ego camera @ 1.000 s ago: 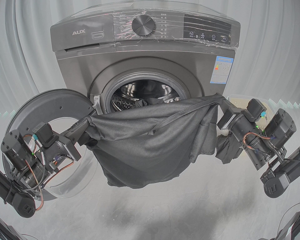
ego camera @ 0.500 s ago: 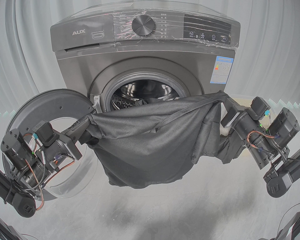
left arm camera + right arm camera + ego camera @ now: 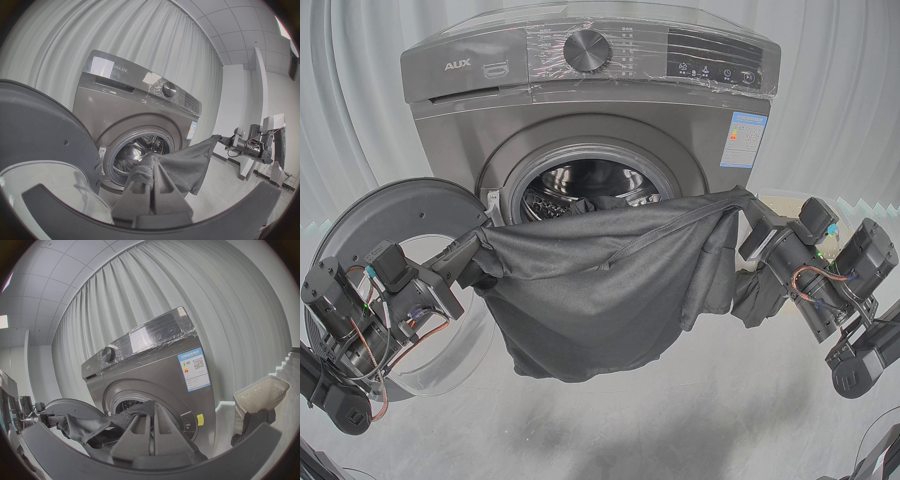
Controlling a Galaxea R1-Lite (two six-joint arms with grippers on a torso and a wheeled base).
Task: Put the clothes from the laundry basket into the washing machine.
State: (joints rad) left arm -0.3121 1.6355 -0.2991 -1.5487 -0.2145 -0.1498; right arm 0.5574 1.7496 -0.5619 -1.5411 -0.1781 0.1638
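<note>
Garment (image 3: 594, 275) is being held outside the washing machine (image 3: 581, 125), clamped by left gripper (image 3: 477, 242) and right gripper (image 3: 745, 207); another piece (image 3: 254, 422) is being left on the laundry basket (image 3: 262, 394).

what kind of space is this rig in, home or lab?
Likely a lab or test bay staged as a laundry corner: a washing machine with film taped over its panel, a curtain backdrop and an office-style tiled ceiling.
</note>
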